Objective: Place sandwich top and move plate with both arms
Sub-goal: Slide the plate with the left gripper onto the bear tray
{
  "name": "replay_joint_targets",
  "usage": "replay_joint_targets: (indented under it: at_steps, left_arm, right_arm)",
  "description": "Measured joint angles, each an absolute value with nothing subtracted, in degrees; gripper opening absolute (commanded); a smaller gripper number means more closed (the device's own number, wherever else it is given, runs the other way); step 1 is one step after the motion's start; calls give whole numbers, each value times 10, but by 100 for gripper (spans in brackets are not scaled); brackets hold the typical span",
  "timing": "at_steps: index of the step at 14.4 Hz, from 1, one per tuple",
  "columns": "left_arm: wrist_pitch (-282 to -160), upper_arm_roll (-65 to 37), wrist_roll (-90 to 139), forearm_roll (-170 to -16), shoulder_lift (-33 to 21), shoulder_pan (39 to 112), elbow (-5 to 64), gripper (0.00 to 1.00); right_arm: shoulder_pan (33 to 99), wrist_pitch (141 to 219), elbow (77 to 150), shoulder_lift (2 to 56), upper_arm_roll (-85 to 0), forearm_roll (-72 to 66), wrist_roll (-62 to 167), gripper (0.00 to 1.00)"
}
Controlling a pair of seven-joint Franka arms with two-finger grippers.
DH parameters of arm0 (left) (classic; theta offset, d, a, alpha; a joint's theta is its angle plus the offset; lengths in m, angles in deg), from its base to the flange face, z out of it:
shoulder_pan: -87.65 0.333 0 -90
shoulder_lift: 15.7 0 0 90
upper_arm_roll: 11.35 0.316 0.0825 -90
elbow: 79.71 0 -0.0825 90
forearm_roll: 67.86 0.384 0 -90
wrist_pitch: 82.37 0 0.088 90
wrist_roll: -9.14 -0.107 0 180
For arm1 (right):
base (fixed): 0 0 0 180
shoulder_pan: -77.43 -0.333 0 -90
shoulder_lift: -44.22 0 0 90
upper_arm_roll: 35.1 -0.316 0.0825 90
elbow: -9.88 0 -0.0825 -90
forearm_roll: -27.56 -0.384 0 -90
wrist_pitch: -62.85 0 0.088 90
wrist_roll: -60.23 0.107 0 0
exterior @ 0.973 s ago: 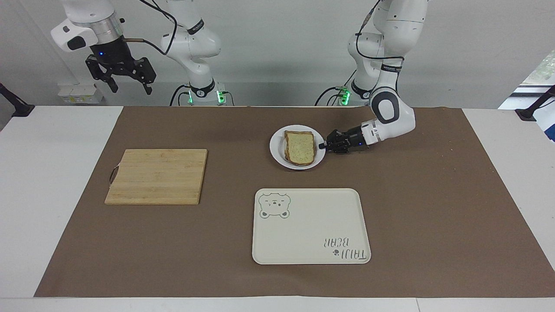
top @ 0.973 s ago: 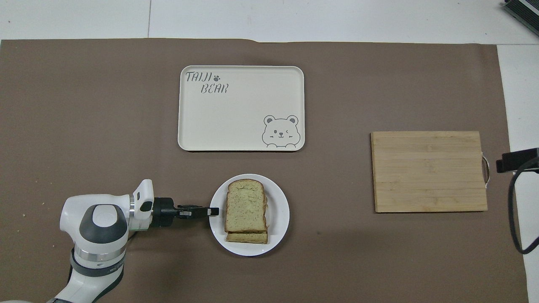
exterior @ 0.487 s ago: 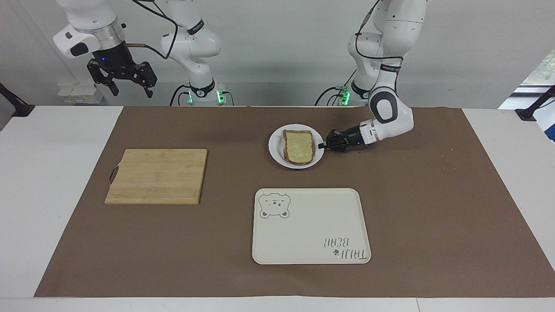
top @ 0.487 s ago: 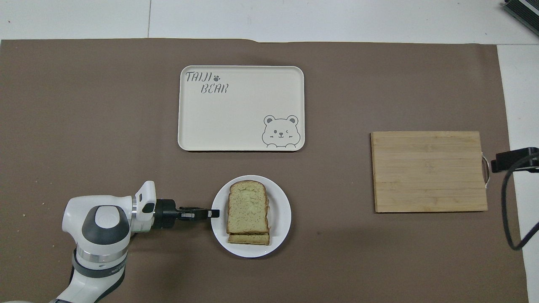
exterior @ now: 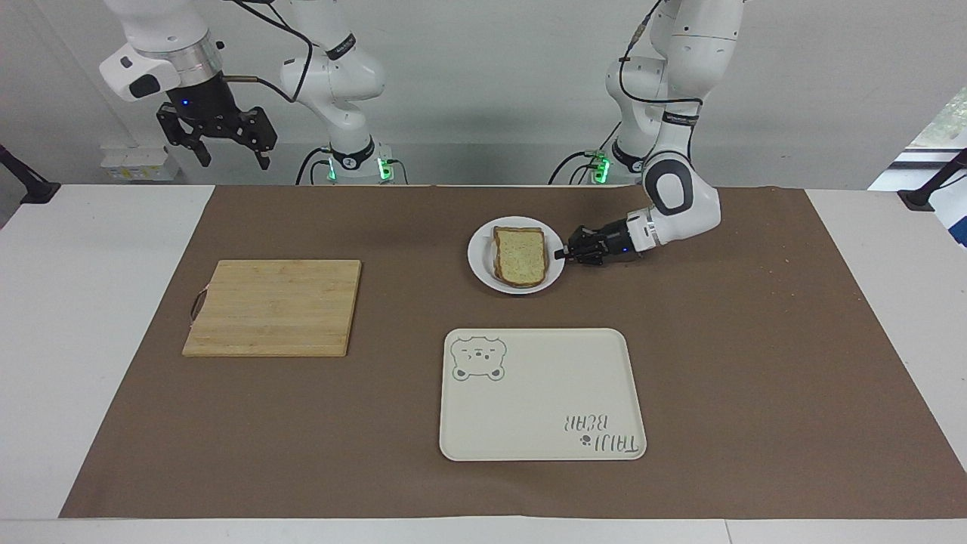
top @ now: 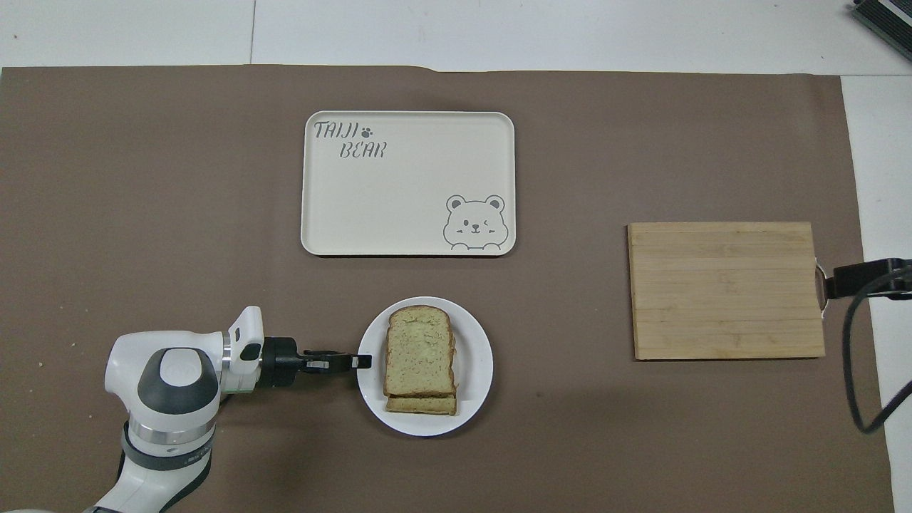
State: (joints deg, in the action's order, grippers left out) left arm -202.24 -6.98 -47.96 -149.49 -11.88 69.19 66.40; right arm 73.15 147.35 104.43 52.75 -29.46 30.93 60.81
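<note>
While the small round white plate (exterior: 483,266) sits on the brown table mat (exterior: 755,363) nearer to the robots than the rectangular cream tray with a bear drawing (exterior: 541,393), the left gripper (exterior: 560,255) lies low at the plate's rim on the left arm's side, its black fingers pinched shut on that edge. On the plate, the sandwich top (exterior: 521,255), a plain speckled bread slice with brown crust, rests on another slice (top: 420,405) beneath it. Toward the right arm's end of the table lies a pale wooden cutting board (exterior: 273,307). Raised high by that end, the right gripper (exterior: 230,156) waits with its fingers spread apart, holding nothing.
</note>
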Motion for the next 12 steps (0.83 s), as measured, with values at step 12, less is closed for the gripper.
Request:
replay_joint_targets:
  at_steps: [12]
  left_arm:
    - [-1947, -63, -447, -1496, -97, 767, 545, 0]
  right_arm:
    - [732, 1474, 1045, 528, -293, 309, 608, 100]
